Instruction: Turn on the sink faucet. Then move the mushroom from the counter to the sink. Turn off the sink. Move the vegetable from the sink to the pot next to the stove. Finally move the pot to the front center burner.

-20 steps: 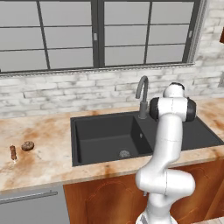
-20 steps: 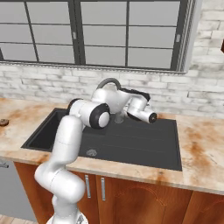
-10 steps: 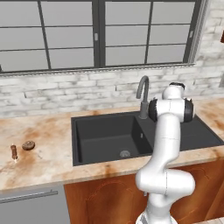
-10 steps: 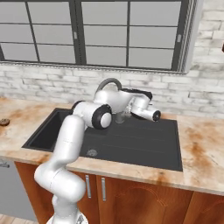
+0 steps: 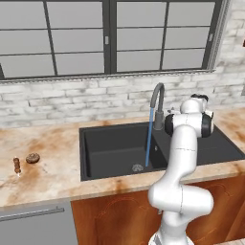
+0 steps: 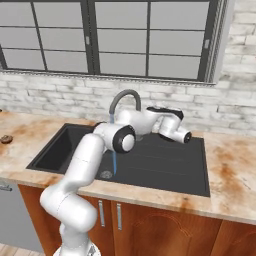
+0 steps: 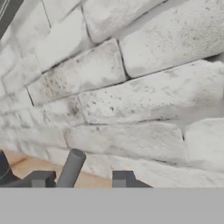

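Note:
Water runs in a blue stream [image 5: 149, 136] from the dark gooseneck sink faucet [image 5: 158, 101] into the black sink [image 5: 112, 143], near its drain [image 5: 138, 168]. The small tan-brown mushroom [image 5: 32, 158] lies on the beige counter [image 5: 57, 179] far left of the basin; it also shows at the left edge [image 6: 6, 139]. My arm reaches over the sink's right ledge beside the faucet [image 6: 125, 97]. My gripper [image 7: 81, 178] faces the brick wall, open, with the faucet's grey lever [image 7: 70, 168] standing between the fingertips [image 7: 39, 178], closer to the left one. The pot and the stove are out of view.
A slim dark reddish-brown stick piece [image 5: 17, 165] stands just left of the mushroom. The white brick wall [image 5: 57, 103] and a dark-framed window rise close behind the faucet. A grey appliance front [image 5: 33, 225] and wooden cabinet doors [image 6: 150, 225] sit below the counter.
Water now flows from the spout, where none showed before. My hand has shifted a little to the right, away from the faucet's neck.

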Controlling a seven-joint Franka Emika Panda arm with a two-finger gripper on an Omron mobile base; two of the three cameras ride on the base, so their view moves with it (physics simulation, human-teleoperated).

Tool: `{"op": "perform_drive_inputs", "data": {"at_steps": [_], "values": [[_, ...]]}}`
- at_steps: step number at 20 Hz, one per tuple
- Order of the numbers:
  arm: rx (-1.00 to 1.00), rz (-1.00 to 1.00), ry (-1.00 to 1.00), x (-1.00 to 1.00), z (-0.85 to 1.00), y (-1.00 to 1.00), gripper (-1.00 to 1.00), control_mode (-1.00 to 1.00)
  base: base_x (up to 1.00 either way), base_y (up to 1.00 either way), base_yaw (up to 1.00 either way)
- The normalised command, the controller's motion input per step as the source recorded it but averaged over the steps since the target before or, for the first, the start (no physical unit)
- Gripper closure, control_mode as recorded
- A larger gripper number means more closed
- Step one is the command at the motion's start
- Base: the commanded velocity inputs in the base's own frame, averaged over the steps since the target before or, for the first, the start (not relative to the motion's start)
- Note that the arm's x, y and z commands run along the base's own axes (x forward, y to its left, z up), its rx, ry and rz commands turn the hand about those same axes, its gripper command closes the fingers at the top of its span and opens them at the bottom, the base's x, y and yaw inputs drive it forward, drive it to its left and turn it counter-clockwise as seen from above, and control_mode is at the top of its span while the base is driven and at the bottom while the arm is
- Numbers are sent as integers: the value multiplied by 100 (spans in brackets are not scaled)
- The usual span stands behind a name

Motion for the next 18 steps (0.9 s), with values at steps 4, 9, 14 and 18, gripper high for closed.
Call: {"op": "perform_drive_inputs", "data": {"at_steps": [4,9,14,18], "values": [[5,-8,5,-15,-17,-23,-100,-100,0,0,0],[5,-9,0,-48,18,3,-100,-100,0,0,0],[6,-11,2,-51,39,5,-100,-100,0,0,0],[0,-10,4,-41,39,26,-100,-100,0,0,0]]}}
